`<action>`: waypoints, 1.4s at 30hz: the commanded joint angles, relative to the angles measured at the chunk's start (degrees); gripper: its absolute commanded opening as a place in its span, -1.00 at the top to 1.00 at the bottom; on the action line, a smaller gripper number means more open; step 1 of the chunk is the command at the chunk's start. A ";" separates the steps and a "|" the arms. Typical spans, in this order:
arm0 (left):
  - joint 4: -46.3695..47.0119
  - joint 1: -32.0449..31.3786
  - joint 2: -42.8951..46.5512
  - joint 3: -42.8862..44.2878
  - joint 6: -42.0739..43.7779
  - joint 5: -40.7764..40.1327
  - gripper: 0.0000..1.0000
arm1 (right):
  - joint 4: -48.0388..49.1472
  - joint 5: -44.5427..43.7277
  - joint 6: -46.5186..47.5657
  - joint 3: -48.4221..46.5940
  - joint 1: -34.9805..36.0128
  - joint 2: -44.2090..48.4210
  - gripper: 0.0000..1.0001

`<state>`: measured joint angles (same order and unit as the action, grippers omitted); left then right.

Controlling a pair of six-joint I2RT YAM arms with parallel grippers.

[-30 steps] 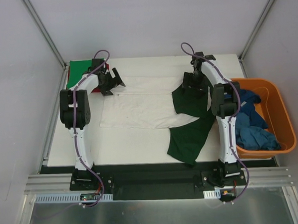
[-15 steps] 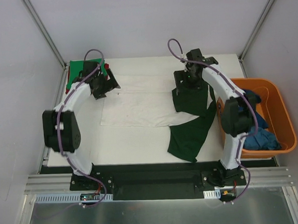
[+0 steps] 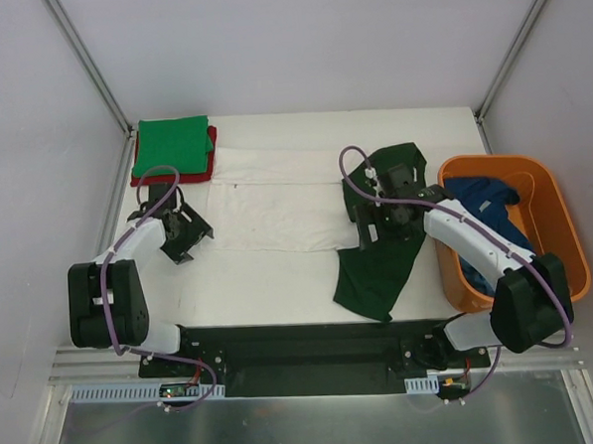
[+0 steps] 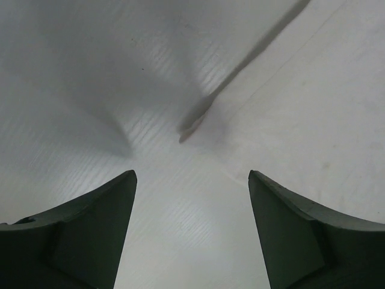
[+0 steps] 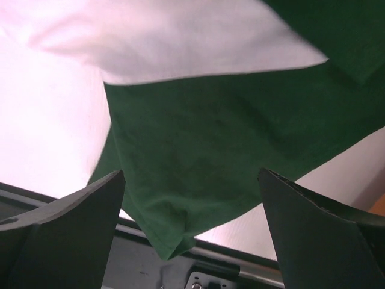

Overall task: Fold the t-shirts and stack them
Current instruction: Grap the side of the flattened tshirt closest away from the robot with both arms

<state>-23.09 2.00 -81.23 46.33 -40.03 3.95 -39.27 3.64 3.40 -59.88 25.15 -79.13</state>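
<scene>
The white t-shirt (image 3: 275,198) with dark green sleeves lies spread flat across the middle of the table. One sleeve (image 3: 377,269) reaches the near edge and the other (image 3: 393,165) lies further back. A bright green folded t-shirt (image 3: 171,146) sits on a red one (image 3: 212,159) at the back left. Blue t-shirts (image 3: 486,200) lie in the tub. My left gripper (image 3: 191,243) is open and empty over bare table (image 4: 192,120), left of the white shirt. My right gripper (image 3: 362,225) is open and empty above the near green sleeve (image 5: 210,162) and white cloth (image 5: 180,42).
An orange plastic tub (image 3: 564,238) stands at the right edge of the table, close beside my right arm. The table's near edge with its metal rail (image 5: 240,265) shows under the sleeve tip in the right wrist view. White walls enclose the back and both sides.
Both arms have swung from the back of the table toward the near side. The left gripper left the green stack. The far green sleeve now lies spread further back.
</scene>
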 commanded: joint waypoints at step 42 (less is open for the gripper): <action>6.39 2.22 -3.41 -0.54 -2.86 0.27 1.00 | -2.92 -8.38 -14.20 15.49 28.91 -8.49 0.13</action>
<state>-15.29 3.81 -86.94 45.21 -43.99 5.48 -43.88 -4.08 -8.19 -45.21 53.98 -85.71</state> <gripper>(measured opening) 0.012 0.533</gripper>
